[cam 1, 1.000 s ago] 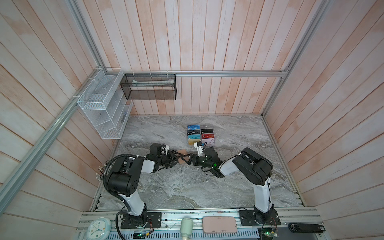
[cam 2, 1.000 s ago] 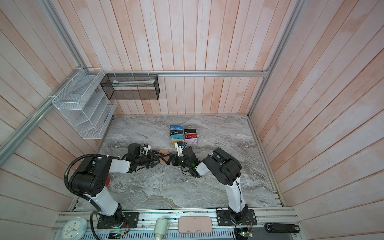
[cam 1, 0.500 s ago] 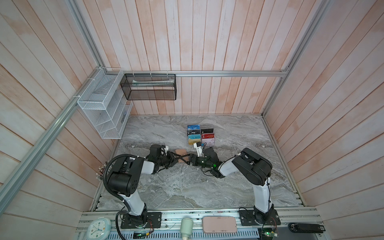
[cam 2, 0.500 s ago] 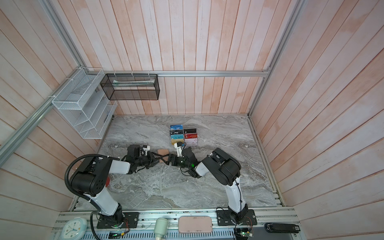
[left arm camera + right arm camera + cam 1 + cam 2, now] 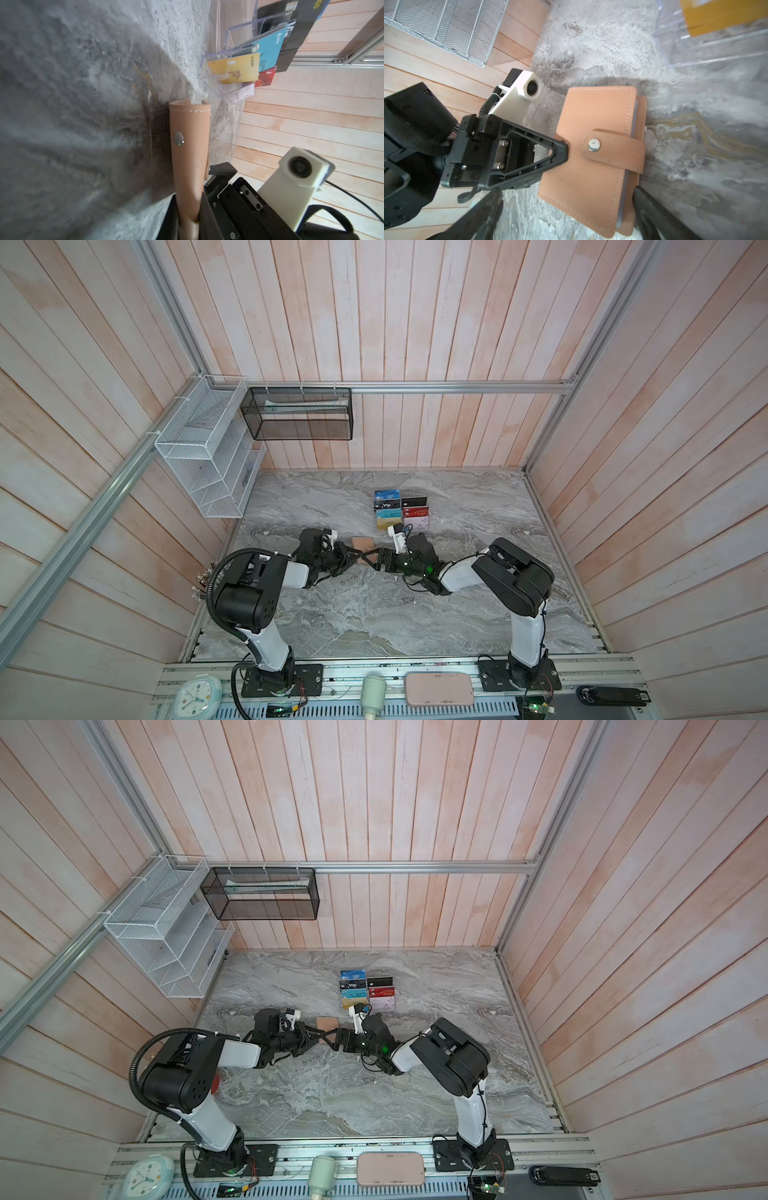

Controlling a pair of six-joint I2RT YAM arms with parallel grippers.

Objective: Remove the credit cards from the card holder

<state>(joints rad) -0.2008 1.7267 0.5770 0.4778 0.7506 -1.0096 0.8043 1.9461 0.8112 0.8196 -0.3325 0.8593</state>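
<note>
Holder (image 5: pixel 596 116) lies flat on the grey marbled tabletop (image 5: pixel 374 614), a little back of the middle, between the two claws (both top views show it only as a small tan patch (image 5: pixel 360 542)).

Nearest the camera, on the front rail, sit a clock (image 5: pixel 197 697) and a pink case (image 5: pixel 438 689), well apart; beyond them both arms reach inward and low over the stone, their tips nearly meeting.

The left claw (image 5: pixel 563 152) is drawn narrow on the holder's folded edge, one finger pressed on the top cover; its own wrist view shows the tan leather running edge-on into its grip. The right claw (image 5: pixel 369 558) stands wide, one finger on each side of the holder's near corner in its wrist view (whether either touches the leather I cannot tell).

The holder is shut, its strap (image 5: pixel 616 154) wrapped over the open edge and fastened by a metal snap (image 5: pixel 593 144); just behind it stands a clear tiered rack (image 5: pixel 401 510) of coloured cards. Farthest, on the walls, hang a white basket (image 5: pixel 203 456) and a black basket (image 5: pixel 299 414).
</note>
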